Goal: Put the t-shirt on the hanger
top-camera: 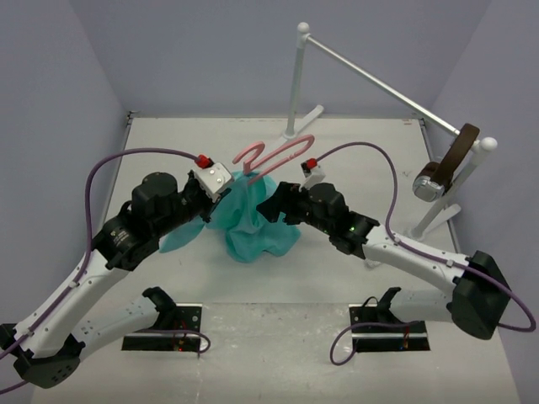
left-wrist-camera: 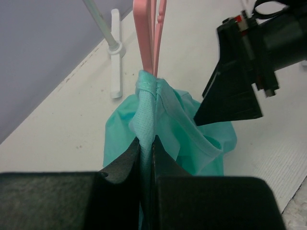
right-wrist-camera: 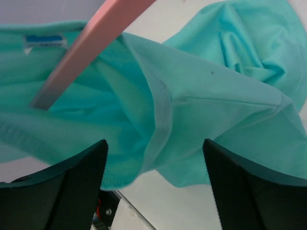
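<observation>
Garment: the t-shirt (top-camera: 253, 234) hangs in a teal bunch at mid-table, its upper edge lifted and its lower folds pooled on the table (top-camera: 168, 143).
Hanger: the hanger (top-camera: 278, 154) sits tilted above the bunch with its hook toward the far wall. One pink arm runs down into the neck opening, past the blue collar label (right-wrist-camera: 43, 39) seen from my right wrist.
Left hand: my left hand (left-wrist-camera: 146, 143) is clenched on a ridge of cloth right where the pink arm meets it. Whether it also pinches the plastic, I cannot tell.
Right hand: my right hand (right-wrist-camera: 153, 158) is spread wide and grasps nothing, with a finger on either side of a seamed fold just below the hanger arm.
Step in hand: by my reading, drawing the neck over the hanger's second shoulder.
Doing it well: I should close the right hand on the collar seam alone, not on the doubled fabric behind it. Then I should pull slowly outward along the pink arm, with the left pinch held firm so the frame does not swing.
Risk: the soft knit may slip, or it may drag the light hanger sideways out of the neck.
Backdrop: a silver rail (top-camera: 379, 84) on white stands crosses the far right, well apart from the work.
</observation>
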`<state>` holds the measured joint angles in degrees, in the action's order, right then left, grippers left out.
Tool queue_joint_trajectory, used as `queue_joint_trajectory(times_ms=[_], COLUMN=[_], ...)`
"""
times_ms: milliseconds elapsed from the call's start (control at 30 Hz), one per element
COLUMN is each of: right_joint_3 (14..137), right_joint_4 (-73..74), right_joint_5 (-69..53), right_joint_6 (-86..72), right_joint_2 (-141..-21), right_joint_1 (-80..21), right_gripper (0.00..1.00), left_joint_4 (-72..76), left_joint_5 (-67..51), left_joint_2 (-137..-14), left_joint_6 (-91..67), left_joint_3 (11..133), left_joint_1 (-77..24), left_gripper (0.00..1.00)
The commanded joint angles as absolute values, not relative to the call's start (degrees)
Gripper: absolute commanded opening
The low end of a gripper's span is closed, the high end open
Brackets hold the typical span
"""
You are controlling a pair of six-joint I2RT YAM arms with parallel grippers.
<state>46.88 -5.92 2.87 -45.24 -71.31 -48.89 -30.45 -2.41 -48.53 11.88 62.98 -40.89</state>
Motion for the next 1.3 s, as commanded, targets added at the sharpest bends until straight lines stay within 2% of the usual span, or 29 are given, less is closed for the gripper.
queue_joint_trajectory(times_ms=[0, 33, 67, 167, 200, 433, 533, 600, 633, 700, 1000, 1267], right_joint_3=[56.80, 57.35, 57.87, 57.23, 56.26, 51.74, 50.00, 48.97, 48.80, 49.04, 53.45, 65.94], right_joint_4=[-7.14, -6.91, -6.86, -5.31, -5.09, -2.24, -1.23, -1.23, -1.16, -0.04, 9.69, 20.48], right_joint_5=[9.87, 10.20, 10.28, 12.90, 13.64, 17.83, 18.64, 18.57, 18.33, 17.79, 15.36, 13.18], right_joint_6=[-49.11, -49.20, -49.22, -50.06, -50.28, -48.47, -47.36, -46.34, -45.72, -44.84, -37.81, -30.29], right_joint_2=[-80.16, -81.59, -82.90, -85.34, -85.19, -82.38, -80.67, -79.34, -78.90, -77.62, -70.04, -65.83], right_joint_1=[-50.44, -51.08, -51.24, -51.50, -51.50, -51.10, -50.95, -50.31, -49.84, -47.69, -35.20, -25.41], right_gripper=[0.70, 0.64, 0.63, 0.41, 0.39, 0.34, 0.42, 0.40, 0.34, 0.00, 0.00, 0.00], left_joint_4=[-25.06, -24.70, -24.61, -24.10, -24.19, -24.23, -25.07, -25.49, -25.56, -25.50, -29.26, -30.46], left_joint_5=[-3.86, -3.30, -3.17, 1.47, 1.82, 4.94, 5.45, 5.37, 5.07, 3.79, -2.70, -6.28], left_joint_2=[-47.90, -47.83, -47.75, -47.29, -47.20, -45.39, -45.53, -45.45, -45.44, -44.99, -43.16, -43.17], left_joint_6=[8.54, 7.75, 7.56, 5.37, 5.33, 5.01, 5.37, 5.78, 5.87, 5.98, 7.61, 9.08], left_joint_3=[64.60, 64.53, 64.51, 64.64, 64.82, 66.17, 66.98, 67.15, 67.22, 67.16, 68.47, 68.00], left_joint_1=[-40.69, -40.69, -40.69, -40.69, -40.69, -40.69, -40.69, -40.69, -40.69, -40.69, -40.69, -40.69], left_gripper=[0.00, 0.00, 0.00, 0.00, 0.00, 0.00, 0.00, 0.00, 0.00, 0.00, 0.00, 0.00])
